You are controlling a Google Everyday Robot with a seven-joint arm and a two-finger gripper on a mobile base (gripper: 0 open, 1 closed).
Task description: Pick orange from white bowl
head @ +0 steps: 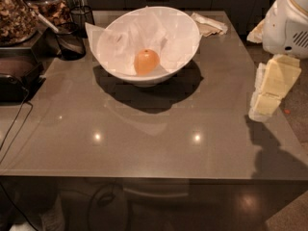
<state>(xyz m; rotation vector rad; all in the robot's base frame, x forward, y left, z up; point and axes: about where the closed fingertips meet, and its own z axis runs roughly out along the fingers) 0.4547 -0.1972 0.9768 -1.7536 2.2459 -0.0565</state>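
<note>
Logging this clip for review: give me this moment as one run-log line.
phase: pre-grasp | orange: in white bowl, untouched | tool: at right edge of table, apart from bowl
</note>
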